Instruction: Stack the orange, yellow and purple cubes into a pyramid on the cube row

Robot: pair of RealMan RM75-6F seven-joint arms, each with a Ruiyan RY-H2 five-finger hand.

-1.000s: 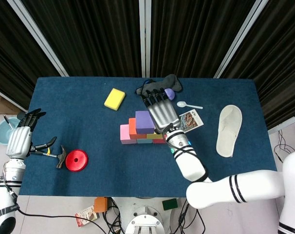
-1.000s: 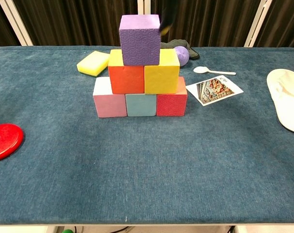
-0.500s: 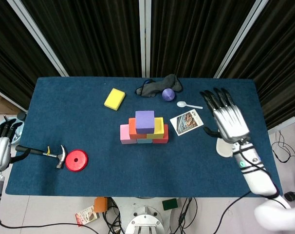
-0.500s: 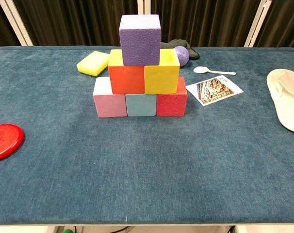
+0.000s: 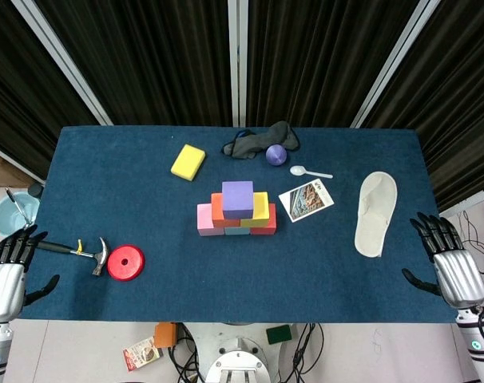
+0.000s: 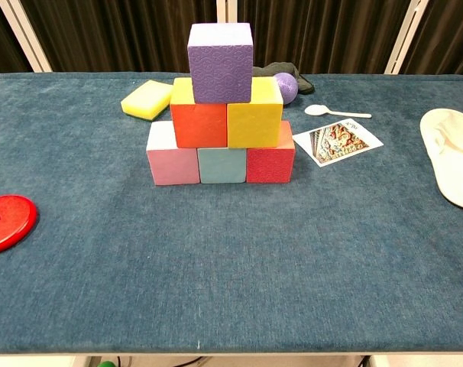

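Note:
A pyramid of cubes stands mid-table. The bottom row is a pink cube (image 6: 170, 158), a teal cube (image 6: 221, 165) and a red cube (image 6: 270, 160). On them sit the orange cube (image 6: 201, 125) and the yellow cube (image 6: 254, 122) side by side, and the purple cube (image 6: 220, 52) (image 5: 237, 197) tops them. My left hand (image 5: 4, 278) hangs off the table's front left corner, fingers spread, holding nothing. My right hand (image 5: 451, 271) is past the front right edge, fingers apart and empty. Neither hand shows in the chest view.
A hammer (image 5: 76, 250) and red disc (image 5: 125, 262) lie at the left front. A yellow sponge (image 5: 188, 161) lies behind and left of the stack; a dark cloth (image 5: 254, 141), purple ball (image 5: 276, 154), white spoon (image 5: 308, 171) and picture card (image 5: 306, 199) lie behind and right of the stack. A white slipper (image 5: 375, 212) lies at right.
My right hand drew away from the purple cube, swung right and came down off the table's right front edge. My left hand pulled back off the left corner.

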